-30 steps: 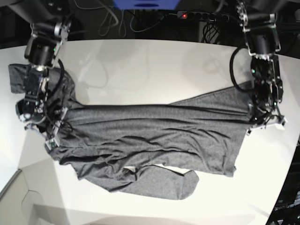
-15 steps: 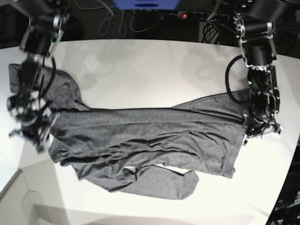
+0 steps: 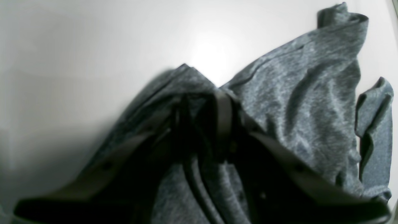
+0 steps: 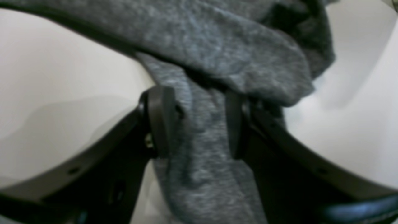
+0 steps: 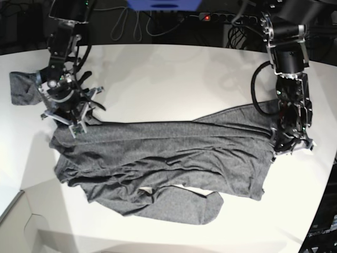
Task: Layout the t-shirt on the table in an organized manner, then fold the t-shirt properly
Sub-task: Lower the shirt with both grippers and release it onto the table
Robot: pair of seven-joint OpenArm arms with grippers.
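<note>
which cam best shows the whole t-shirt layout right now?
Base view. It shows the whole t-shirt spread and wrinkled across the table, one sleeve at the near edge. The left wrist view gives only the part of the shirt at and beyond the left gripper; the right wrist view shows just the part below and beyond the right gripper fingers.

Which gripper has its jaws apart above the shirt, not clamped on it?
The right gripper. Its fingers stand apart with the t-shirt lying on the table below them. The left gripper is pinched shut on a fold of the cloth.
</note>
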